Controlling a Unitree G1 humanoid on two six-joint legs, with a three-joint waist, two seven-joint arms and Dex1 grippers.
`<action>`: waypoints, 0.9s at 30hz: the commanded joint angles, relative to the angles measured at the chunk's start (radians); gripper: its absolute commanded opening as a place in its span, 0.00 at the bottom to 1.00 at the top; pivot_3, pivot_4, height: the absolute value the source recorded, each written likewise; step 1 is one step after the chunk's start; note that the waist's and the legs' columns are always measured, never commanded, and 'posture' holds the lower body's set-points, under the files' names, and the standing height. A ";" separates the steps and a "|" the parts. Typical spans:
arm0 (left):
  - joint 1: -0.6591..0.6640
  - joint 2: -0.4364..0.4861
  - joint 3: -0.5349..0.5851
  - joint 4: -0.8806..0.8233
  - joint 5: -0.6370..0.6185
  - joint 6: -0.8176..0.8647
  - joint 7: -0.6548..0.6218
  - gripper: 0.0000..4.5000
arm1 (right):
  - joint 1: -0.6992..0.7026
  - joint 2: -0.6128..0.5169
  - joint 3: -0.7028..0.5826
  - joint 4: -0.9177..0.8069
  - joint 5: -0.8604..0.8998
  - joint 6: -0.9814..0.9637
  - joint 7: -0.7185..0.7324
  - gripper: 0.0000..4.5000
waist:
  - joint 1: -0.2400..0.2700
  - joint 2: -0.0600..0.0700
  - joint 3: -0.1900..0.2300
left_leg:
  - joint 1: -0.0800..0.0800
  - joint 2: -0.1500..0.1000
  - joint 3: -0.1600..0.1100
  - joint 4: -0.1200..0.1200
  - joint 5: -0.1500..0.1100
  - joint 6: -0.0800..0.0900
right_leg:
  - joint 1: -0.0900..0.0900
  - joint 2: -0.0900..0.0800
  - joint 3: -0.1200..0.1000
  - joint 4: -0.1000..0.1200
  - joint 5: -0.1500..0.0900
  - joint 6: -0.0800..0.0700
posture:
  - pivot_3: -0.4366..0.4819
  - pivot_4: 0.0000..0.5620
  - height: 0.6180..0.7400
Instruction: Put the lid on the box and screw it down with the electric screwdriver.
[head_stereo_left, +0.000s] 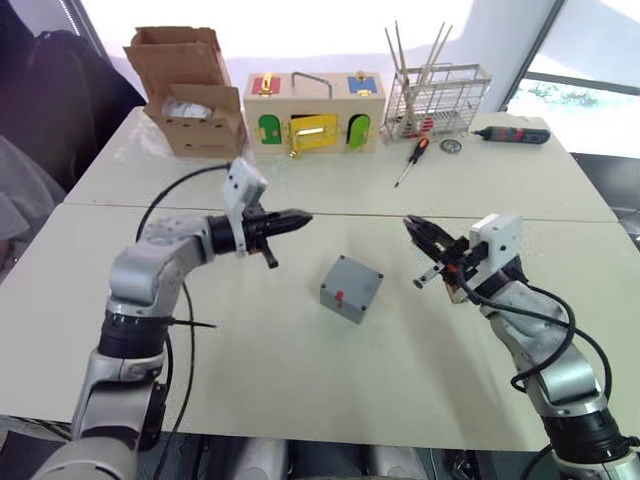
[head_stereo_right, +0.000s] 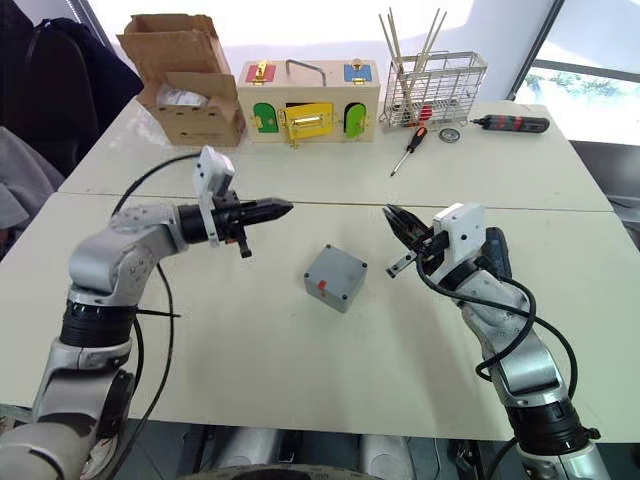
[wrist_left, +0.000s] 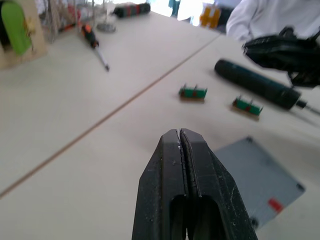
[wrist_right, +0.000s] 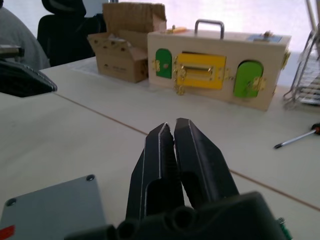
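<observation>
While both claws, left claw (head_stereo_left: 298, 219) & right claw (head_stereo_left: 413, 229), hover closed, box (head_stereo_left: 351, 288) sits between.

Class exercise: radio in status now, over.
Left gripper and right gripper shut, empty. Lid already on grey box between them. Electric screwdriver behind right arm, untouched.

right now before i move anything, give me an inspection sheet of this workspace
surface: pale table, seam across the middle
job's things: grey box between the arms, lid looks already on; electric screwdriver lying beside right arm
clutter: cardboard box, wooden box, wire rack, small screwdriver, black tool, two green parts
end effectors: left end effector shut, empty; right end effector shut, empty
cables: black cable looping off left arm
surroundings: window
</observation>
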 joint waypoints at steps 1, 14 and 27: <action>0.015 0.019 -0.099 0.043 0.115 -0.154 -0.001 0.00 | 0.018 -0.037 -0.043 -0.036 0.119 0.161 0.089 0.01 | 0.006 0.000 0.000 | 0.000 0.000 0.000 0.000 0.000 0.000 | 0.000 0.000 0.000 0.000 0.000 0.000 | 0.48 0.27 0.96; 0.049 -0.062 -0.223 0.146 0.210 -0.283 -0.020 0.00 | 0.167 -0.154 0.004 -0.107 0.190 0.345 0.331 0.01 | 0.011 0.001 0.003 | -0.002 0.000 0.001 0.000 0.000 0.000 | -0.003 -0.002 0.000 -0.001 0.001 -0.001 | 0.48 0.27 0.96; 0.137 -0.051 -0.301 -0.019 0.227 -0.209 -0.033 0.00 | 0.039 -0.013 0.096 -0.011 0.069 0.329 0.272 0.01 | 0.015 0.001 0.003 | -0.003 0.000 0.001 -0.001 0.000 0.000 | -0.004 -0.003 0.000 -0.001 0.001 -0.001 | 0.48 0.27 0.96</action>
